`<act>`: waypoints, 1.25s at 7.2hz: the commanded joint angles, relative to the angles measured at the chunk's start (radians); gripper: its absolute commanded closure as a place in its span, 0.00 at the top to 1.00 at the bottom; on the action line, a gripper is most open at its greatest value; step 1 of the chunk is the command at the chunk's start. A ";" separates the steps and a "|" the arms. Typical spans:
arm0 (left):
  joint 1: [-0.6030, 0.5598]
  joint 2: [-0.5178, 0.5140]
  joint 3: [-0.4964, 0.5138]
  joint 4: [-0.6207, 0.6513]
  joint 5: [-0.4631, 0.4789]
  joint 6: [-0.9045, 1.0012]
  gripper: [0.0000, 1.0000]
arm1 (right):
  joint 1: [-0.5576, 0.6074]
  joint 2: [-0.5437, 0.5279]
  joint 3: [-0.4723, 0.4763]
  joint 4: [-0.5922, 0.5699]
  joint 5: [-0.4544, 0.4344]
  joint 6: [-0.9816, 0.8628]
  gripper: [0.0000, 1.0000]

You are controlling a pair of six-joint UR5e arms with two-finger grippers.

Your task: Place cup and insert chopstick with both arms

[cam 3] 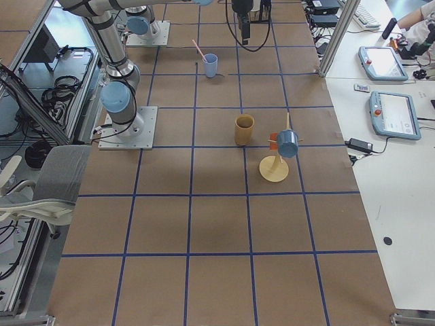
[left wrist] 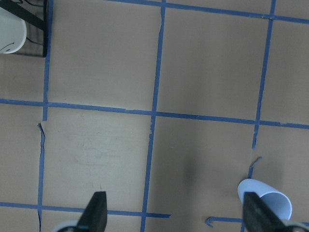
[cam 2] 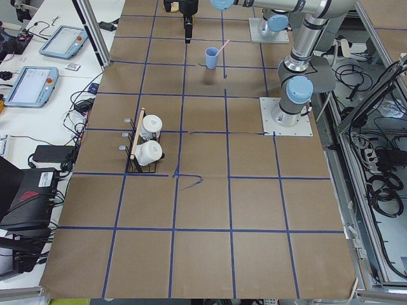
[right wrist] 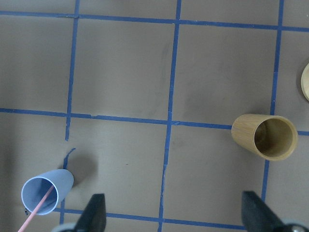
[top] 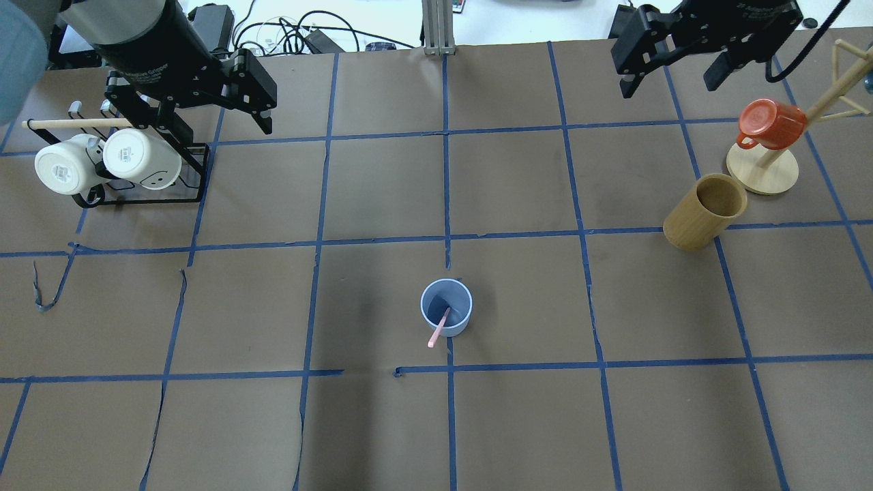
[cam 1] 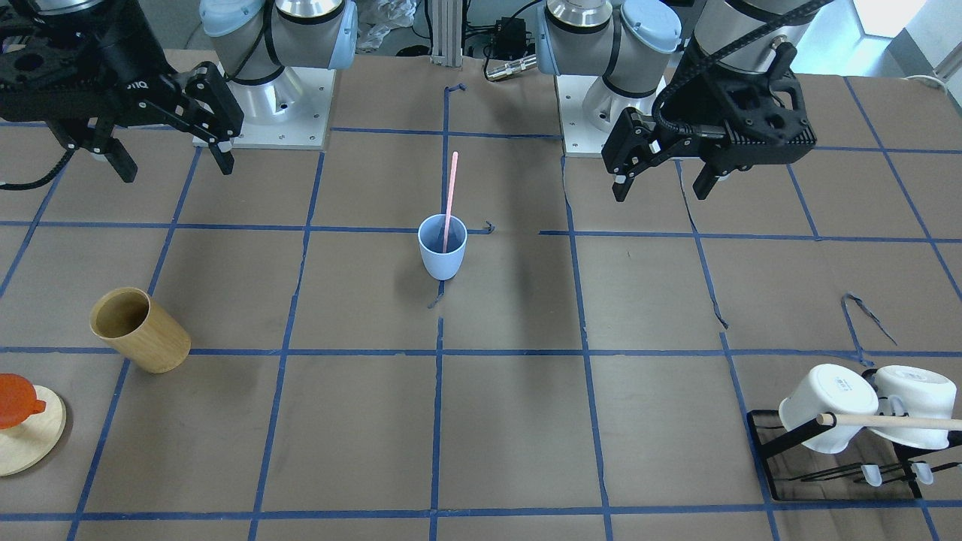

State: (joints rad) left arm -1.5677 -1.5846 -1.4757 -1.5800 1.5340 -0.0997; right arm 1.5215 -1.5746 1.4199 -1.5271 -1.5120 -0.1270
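The pale blue cup (cam 1: 442,252) stands upright near the table's middle, and it also shows in the overhead view (top: 446,315). The pink chopstick (cam 1: 451,191) stands in it, leaning toward the robot's side; its tip sticks out over the rim (top: 436,334). My left gripper (cam 1: 663,188) is open and empty, raised well away from the cup, above the white-mug rack side (top: 222,129). My right gripper (cam 1: 176,169) is open and empty, raised at the other side (top: 672,85). The cup shows at the lower right of the left wrist view (left wrist: 264,203) and at the lower left of the right wrist view (right wrist: 46,192).
A tan wooden cup (top: 706,211) stands on my right side next to a wooden mug tree (top: 762,170) holding an orange-red mug (top: 771,123). A black rack (top: 198,170) with two white mugs (top: 136,157) and a wooden rod (top: 75,123) sits on my left.
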 commanded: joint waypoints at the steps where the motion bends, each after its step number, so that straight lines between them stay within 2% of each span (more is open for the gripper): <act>1: 0.000 0.000 0.000 0.000 0.000 0.000 1.00 | -0.011 -0.004 0.001 0.009 -0.008 -0.003 1.00; 4: 0.000 0.000 0.000 0.000 0.000 0.000 1.00 | -0.011 -0.007 0.011 0.035 -0.025 -0.055 1.00; 7: 0.000 0.000 0.000 0.000 0.000 0.000 1.00 | -0.008 -0.008 0.071 0.016 -0.019 -0.097 1.00; 9: 0.000 0.000 0.000 0.000 0.000 0.000 1.00 | -0.006 -0.016 0.059 0.024 -0.028 -0.086 1.00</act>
State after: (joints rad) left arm -1.5677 -1.5846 -1.4757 -1.5800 1.5340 -0.0997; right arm 1.5141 -1.5854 1.4844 -1.5082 -1.5364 -0.2206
